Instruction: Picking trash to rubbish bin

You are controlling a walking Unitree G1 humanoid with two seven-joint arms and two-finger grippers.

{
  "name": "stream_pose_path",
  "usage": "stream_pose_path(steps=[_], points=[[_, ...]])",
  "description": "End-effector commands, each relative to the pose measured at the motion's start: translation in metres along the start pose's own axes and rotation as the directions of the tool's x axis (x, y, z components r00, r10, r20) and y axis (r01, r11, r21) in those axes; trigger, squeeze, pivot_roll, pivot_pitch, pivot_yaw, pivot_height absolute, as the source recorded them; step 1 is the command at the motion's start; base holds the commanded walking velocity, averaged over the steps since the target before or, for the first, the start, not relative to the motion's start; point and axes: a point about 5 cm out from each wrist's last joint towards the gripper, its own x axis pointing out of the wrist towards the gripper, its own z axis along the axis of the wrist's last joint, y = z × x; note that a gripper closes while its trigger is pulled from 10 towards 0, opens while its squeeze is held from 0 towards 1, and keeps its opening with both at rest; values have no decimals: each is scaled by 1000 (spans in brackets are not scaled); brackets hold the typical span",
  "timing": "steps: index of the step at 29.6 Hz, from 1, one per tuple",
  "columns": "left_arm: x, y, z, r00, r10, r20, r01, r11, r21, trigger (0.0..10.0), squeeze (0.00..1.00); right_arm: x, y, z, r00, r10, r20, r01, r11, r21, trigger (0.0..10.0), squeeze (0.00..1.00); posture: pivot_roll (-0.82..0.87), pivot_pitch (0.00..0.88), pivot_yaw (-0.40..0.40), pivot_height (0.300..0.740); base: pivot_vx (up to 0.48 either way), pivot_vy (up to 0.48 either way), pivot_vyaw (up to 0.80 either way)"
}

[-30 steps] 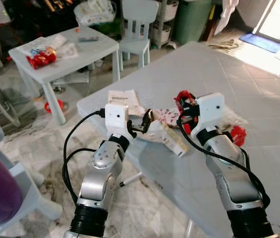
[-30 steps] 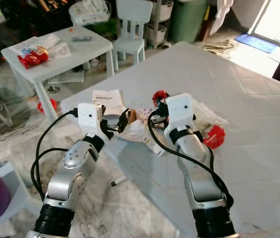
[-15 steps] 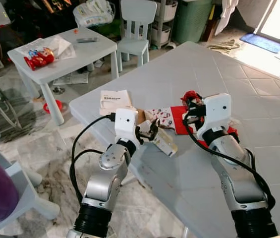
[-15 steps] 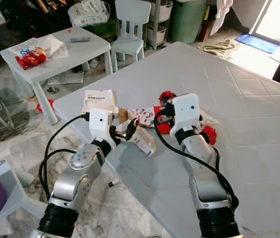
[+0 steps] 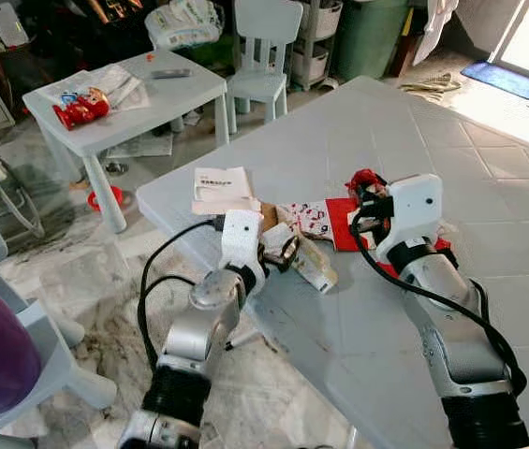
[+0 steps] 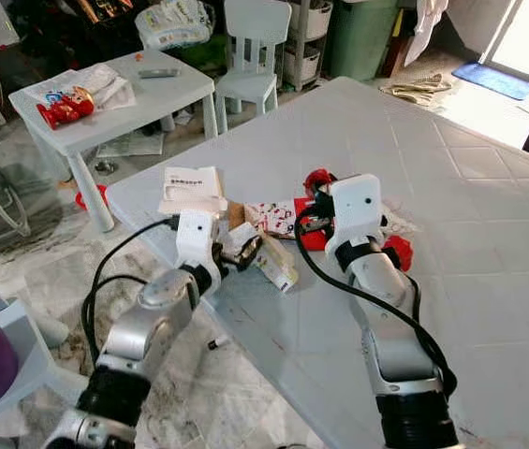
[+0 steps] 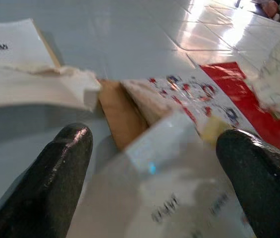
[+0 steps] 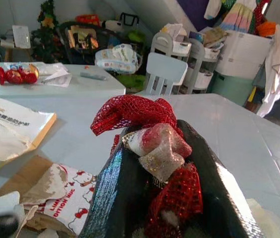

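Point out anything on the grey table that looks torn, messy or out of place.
Near the grey table's corner lies a torn, flattened red-and-white printed carton with brown cardboard showing. The left gripper straddles a small white box beside it. The right gripper is shut on crumpled red mesh netting.

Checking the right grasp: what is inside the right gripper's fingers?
The right gripper is shut on red mesh netting with a crumpled wrapper; anything deeper between the fingers is hidden.
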Motion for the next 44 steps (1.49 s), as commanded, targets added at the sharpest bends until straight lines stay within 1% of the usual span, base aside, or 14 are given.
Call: stream_pose_path(steps=[1, 6, 9, 12, 15, 17, 20, 23, 24, 25, 26, 27, 31, 44], points=[[4, 1, 2, 1000, -4, -2, 4, 1000, -1, 10000, 0, -3, -4, 5, 1000, -4, 16, 4, 1000, -5, 0, 0, -27, 115, -60, 740, 0, 0, 0], [13, 2, 9, 1000, -22, -3, 22, 1000, 14, 10000, 0, -4, -5, 5, 1000, -5, 13, 6, 1000, -7, 0, 0, -35, 119, -59, 740, 0, 0, 0], [14, 1, 8, 999, -32, -15, 33, 999, 25, 10000, 0, -5, -4, 5, 1000, -5, 12, 5, 1000, -7, 0, 0, -38, 121, -59, 740, 0, 0, 0], [16, -1, 1, 994, -82, -78, 86, 995, 46, 10000, 0, -6, -3, 5, 1000, -1, 9, 1, 1000, -7, 0, 0, -39, 125, -60, 740, 0, 0, 0], [15, -1, -6, 988, -106, -113, 113, 992, 54, 10000, 0, -6, -3, 6, 1000, 2, 7, -2, 1000, -7, 0, 0, -39, 129, -60, 740, 0, 0, 0], [15, -1, -8, 986, -112, -120, 120, 991, 58, 10000, 0, -6, -3, 6, 1000, 3, 7, -3, 1000, -7, 0, 0, -39, 129, -60, 740, 0, 0, 0], [12, -5, -17, 976, -152, -159, 165, 984, 74, 10000, 0, -6, -2, 5, 1000, 7, 4, -7, 1000, -7, 0, 0, -37, 130, -61, 740, 0, 0, 0], [11, -8, -21, 969, -175, -175, 191, 978, 81, 10000, 0, -6, -2, 5, 1000, 9, 2, -9, 1000, -6, 0, 0, -36, 132, -63, 740, 0, 0, 0], [11, -8, -21, 969, -176, -175, 192, 978, 82, 5608, 0, -6, -1, 5, 1000, 10, 2, -10, 1000, -5, 0, 0, -36, 132, -63, 740, 0, 0, 0], [12, -9, -22, 968, -178, -176, 195, 977, 82, 2706, 0, -6, -1, 5, 1000, 10, 2, -10, 1000, -5, 0, 0, -36, 132, -63, 740, 0, 0, 0], [12, -9, -22, 968, -180, -176, 196, 977, 81, 2706, 0, -6, -1, 5, 1000, 11, 2, -11, 1000, -5, 0, 0, -36, 132, -63, 740, 0, 0, 0], [12, -9, -22, 967, -184, -175, 200, 976, 80, 0, 0, -6, -1, 5, 1000, 12, 2, -12, 1000, -4, 0, 0, -35, 130, -63, 740, 0, 0, 0], [11, -11, -22, 964, -202, -173, 218, 973, 78, 0, 0, -5, -1, 5, 1000, 13, 1, -13, 1000, -2, 0, 0, -34, 128, -62, 740, 0, 0, 0], [11, -8, -22, 967, -195, -165, 211, 974, 82, 0, 0, -4, 2, 5, 1000, 19, 3, -19, 1000, 4, 0, 0, -27, 120, -61, 740, 0, 0, 0]])
